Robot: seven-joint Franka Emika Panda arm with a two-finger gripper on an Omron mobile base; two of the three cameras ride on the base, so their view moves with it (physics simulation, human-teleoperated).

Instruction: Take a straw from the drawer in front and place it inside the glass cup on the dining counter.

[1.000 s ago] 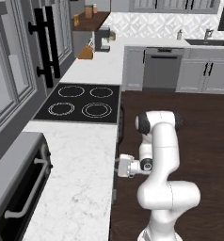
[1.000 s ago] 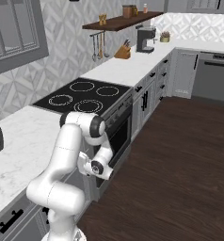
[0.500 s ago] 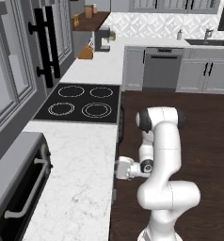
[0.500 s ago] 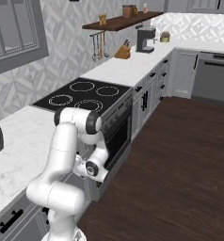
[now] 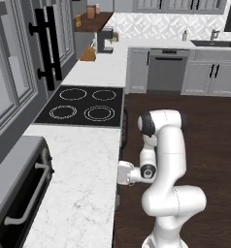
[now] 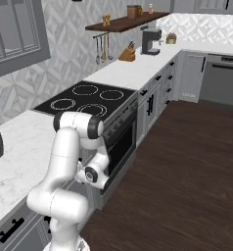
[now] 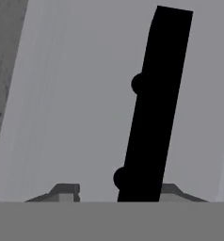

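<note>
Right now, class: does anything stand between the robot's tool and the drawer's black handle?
Nothing visible does. In the hand view the black handle runs up from between the two fingertips, with only the flat grey drawer front behind it. The tool sits right at the handle, its jaws on either side of the bar.

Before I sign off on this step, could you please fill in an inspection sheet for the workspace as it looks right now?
Surface: white marble worktop beside a black cooktop.
Job's things: grey drawer front shut, its black handle right before the hand; straw, cup nothing seen.
Clutter: knife block, coffee machine far along the worktop.
Grippers: pincer at the handle, fingertips either side of it; grip cannot be told.
Cables: nothing seen.
Surroundings: oven, dishwasher, sink, dark wood floor.
</note>
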